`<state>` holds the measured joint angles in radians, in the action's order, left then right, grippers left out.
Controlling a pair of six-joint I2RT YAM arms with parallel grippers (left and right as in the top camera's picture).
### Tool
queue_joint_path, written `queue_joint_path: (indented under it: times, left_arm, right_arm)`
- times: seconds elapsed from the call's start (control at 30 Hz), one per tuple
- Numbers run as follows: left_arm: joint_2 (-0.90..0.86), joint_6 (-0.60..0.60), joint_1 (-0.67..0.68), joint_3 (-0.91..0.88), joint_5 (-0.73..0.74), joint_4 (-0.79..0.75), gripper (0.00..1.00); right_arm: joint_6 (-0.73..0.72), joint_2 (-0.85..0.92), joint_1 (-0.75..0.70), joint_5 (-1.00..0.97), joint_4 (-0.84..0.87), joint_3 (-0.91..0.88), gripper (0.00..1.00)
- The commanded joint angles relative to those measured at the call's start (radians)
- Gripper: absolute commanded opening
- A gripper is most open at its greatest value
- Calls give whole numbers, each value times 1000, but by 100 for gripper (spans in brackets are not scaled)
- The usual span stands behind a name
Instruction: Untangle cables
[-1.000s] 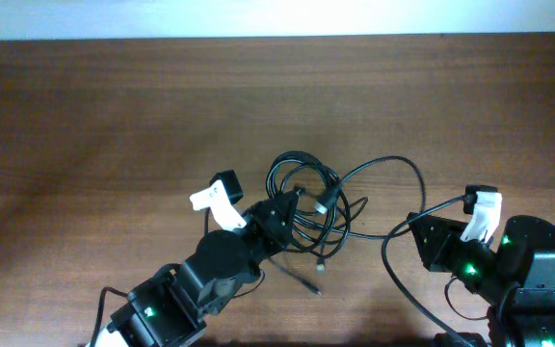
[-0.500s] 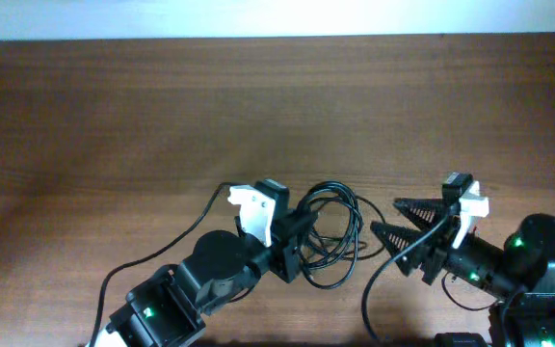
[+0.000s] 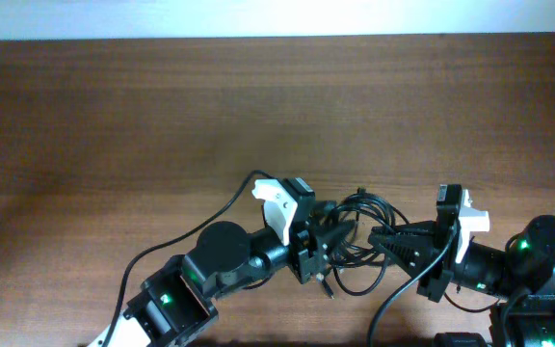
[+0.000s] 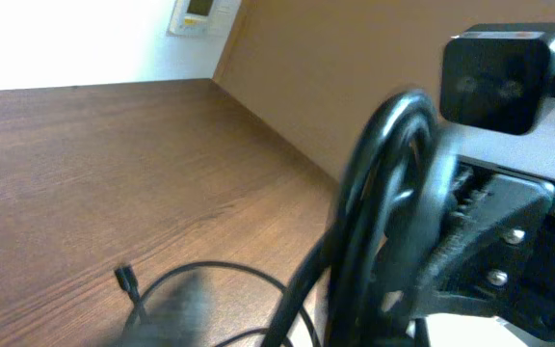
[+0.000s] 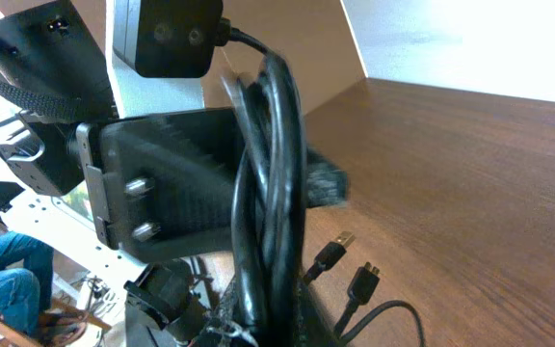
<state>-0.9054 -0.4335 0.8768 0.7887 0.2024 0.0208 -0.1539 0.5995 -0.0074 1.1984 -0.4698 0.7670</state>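
Note:
The cables (image 3: 359,207) are thin black cords bunched in loops between my two grippers, held up well above the table (image 3: 162,116). My right gripper (image 3: 379,241) is shut on the bundle; in the right wrist view the cables (image 5: 273,173) rise straight out of its jaws (image 5: 277,318). My left gripper (image 3: 333,241) faces it from the left with its jaws apart around the loops, and one of its fingers (image 5: 181,173) shows behind the cords. In the left wrist view the cables (image 4: 383,193) stand upright close ahead. Loose plug ends (image 5: 330,253) hang in the air above the wood.
A thicker black arm cable (image 3: 191,231) curves from the left arm across the table. Another (image 3: 393,299) loops by the right arm's base. One plug end (image 4: 123,280) hangs from the bundle, at its lower left.
Both grippers have closed in on the bundle. The right gripper opened wide, then shut on the cables. The left gripper slid right and its jaws have parted.

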Motion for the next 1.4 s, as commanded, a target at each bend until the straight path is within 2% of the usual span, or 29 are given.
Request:
queue_joint_path:
  times: [0.0, 0.03, 0.13, 0.23, 0.3, 0.33, 0.37, 0.43, 0.5, 0.53, 0.63, 0.67, 0.7, 0.73, 0.77, 0.83, 0.87, 0.97, 1.03, 1.07, 1.13, 1.2, 1.3, 1.37]
  left_arm:
    - [2, 29, 6, 13, 0, 49, 99]
    - [5, 69, 6, 13, -1, 121, 99]
    - [5, 71, 6, 13, -1, 201, 100]
    - [5, 99, 6, 13, -167, 274, 97]
    - [5, 98, 6, 13, -360, 309, 95]
    - [5, 98, 6, 13, -411, 311, 96]
    - [3, 98, 6, 13, -414, 289, 99]
    - [-12, 98, 6, 13, -408, 202, 98]
    - [-38, 98, 6, 13, -376, 193, 86]
    - [-53, 98, 6, 13, -354, 192, 84]
    - [-110, 98, 6, 13, -357, 175, 87]
    - [-121, 98, 6, 13, -463, 184, 64]
    - [-120, 98, 6, 13, -583, 209, 46]
    - [-109, 53, 6, 13, -770, 237, 52]
    - [-106, 53, 6, 13, -869, 238, 59]
    - [-105, 54, 6, 13, -999, 239, 69]
    - [-105, 54, 6, 13, -1047, 239, 69]
    - [-97, 54, 6, 13, -1284, 239, 80]
    - [-55, 56, 6, 13, -1388, 238, 82]
    - [-9, 69, 6, 13, -1434, 238, 86]
    - [98, 69, 6, 13, -1509, 241, 88]
    - [183, 125, 6, 13, -1545, 243, 89]
    - [250, 153, 6, 13, -1614, 243, 96]
    - [262, 178, 6, 13, -1614, 241, 96]
  right_arm:
    - [12, -3, 1, -47, 6, 9, 4]
    - [12, -3, 1, -98, 7, 9, 4]
    - [12, -3, 1, -138, 7, 9, 4]
    - [11, -3, 1, -137, 6, 9, 4]
    - [11, -3, 1, -125, 4, 9, 4]
    - [11, -3, 1, -109, 3, 9, 4]
    - [11, -3, 1, -106, 3, 9, 4]
    - [11, -3, 1, -72, 3, 9, 3]
    - [11, -3, 1, -29, 3, 9, 4]
    - [11, -3, 1, -22, 3, 9, 4]
    - [11, -3, 1, 20, 4, 9, 4]
    - [11, -3, 1, 21, 5, 9, 4]
    - [11, -3, 1, 21, 6, 9, 4]
    - [11, -3, 1, 21, 6, 9, 4]
    - [11, -3, 1, 21, 6, 9, 4]
    - [11, -3, 1, 22, 6, 9, 4]
    - [11, -3, 1, 22, 6, 9, 4]
    - [11, -3, 1, 21, 6, 9, 4]
    - [11, -3, 1, 21, 6, 9, 4]
    - [11, -3, 1, 21, 6, 9, 4]
    - [11, -3, 1, 21, 6, 9, 4]
    - [11, -3, 1, 21, 6, 9, 4]
    - [11, -2, 1, 20, 6, 9, 4]
    - [12, -1, 1, 20, 6, 9, 4]
